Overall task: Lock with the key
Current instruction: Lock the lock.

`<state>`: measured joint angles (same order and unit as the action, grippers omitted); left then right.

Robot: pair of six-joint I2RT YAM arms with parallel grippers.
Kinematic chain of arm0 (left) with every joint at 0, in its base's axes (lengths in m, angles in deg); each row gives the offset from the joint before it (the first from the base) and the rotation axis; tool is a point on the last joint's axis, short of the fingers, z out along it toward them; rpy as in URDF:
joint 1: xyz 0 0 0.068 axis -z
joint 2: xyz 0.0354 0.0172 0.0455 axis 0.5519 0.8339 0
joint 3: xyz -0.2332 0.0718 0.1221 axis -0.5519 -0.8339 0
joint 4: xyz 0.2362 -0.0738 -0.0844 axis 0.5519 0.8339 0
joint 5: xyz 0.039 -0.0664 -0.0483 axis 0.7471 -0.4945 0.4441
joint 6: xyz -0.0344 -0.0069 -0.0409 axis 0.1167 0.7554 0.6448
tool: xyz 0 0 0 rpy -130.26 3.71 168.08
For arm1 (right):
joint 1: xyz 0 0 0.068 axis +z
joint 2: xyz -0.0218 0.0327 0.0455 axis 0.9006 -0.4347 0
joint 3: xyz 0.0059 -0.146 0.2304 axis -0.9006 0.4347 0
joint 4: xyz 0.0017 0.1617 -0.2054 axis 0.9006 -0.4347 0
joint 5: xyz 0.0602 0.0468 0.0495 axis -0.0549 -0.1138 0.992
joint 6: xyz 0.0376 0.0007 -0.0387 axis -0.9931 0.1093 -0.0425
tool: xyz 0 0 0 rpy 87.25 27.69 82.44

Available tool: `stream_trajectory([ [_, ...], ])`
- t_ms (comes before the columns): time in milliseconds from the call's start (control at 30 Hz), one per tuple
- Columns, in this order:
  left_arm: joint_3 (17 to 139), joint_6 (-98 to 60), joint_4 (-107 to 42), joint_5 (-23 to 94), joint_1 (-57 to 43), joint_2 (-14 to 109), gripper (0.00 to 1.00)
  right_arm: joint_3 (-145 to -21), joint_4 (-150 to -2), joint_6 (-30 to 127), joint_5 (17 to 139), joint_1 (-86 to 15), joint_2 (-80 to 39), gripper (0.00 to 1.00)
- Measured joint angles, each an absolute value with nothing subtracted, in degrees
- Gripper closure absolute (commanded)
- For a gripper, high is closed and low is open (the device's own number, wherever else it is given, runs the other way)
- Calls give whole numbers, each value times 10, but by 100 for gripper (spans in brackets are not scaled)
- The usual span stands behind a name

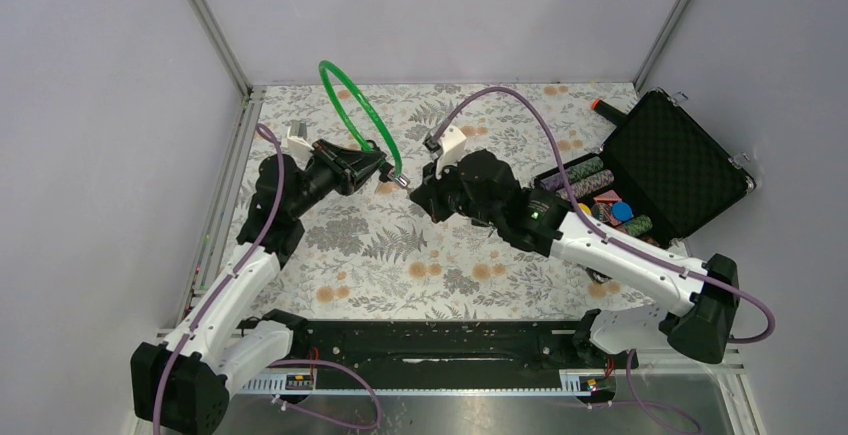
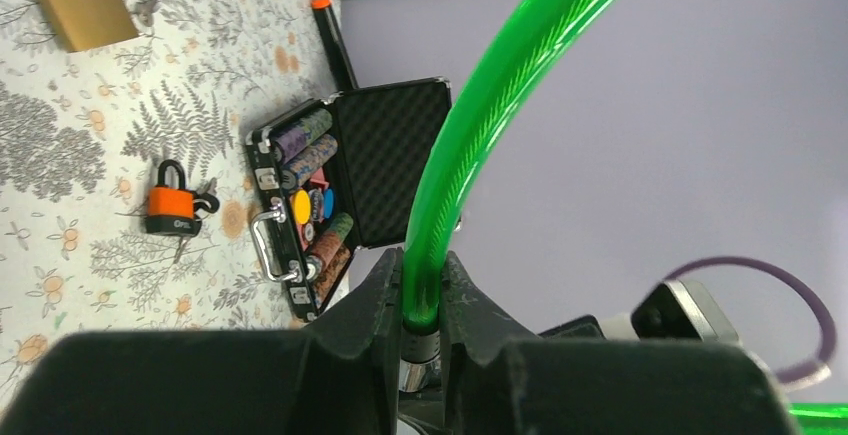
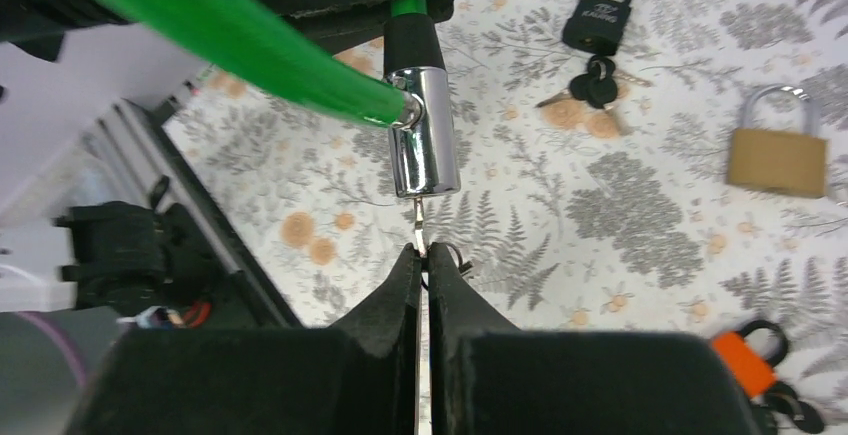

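A green cable lock (image 1: 352, 101) arcs above the table's middle; its loop also shows in the left wrist view (image 2: 480, 125). My left gripper (image 1: 385, 166) is shut on the cable's end just above its black collar (image 2: 422, 290). The chrome lock cylinder (image 3: 423, 133) hangs below that collar in the right wrist view. My right gripper (image 1: 420, 187) is shut on a thin silver key (image 3: 420, 225), whose blade points up into the cylinder's bottom. A small key ring shows beside my right fingertips (image 3: 445, 267).
An open black case (image 1: 640, 170) of coloured chips stands at the right. On the floral cloth lie a brass padlock (image 3: 780, 150), a black padlock with keys (image 3: 597, 17) and an orange padlock (image 2: 172, 202). A black marker with orange cap (image 2: 333, 37) lies behind the case.
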<state>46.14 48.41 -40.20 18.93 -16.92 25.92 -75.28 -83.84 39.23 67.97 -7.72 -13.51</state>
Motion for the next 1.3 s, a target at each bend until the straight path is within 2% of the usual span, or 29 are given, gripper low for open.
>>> stream_trajectory([
  [233, 461, 491, -375, 216, -171, 276, 100, -747, -815, 530, 593, -41, -159, 100],
  [567, 461, 504, -350, 233, -178, 294, 100, -686, -697, 737, 458, 15, -182, 100],
  [1067, 461, 526, -334, 158, -199, 304, 100, -621, -674, 774, 502, 18, -93, 100],
  [1300, 443, 518, -328, 205, -247, 304, 100, -621, -745, 752, 527, 18, -44, 100],
])
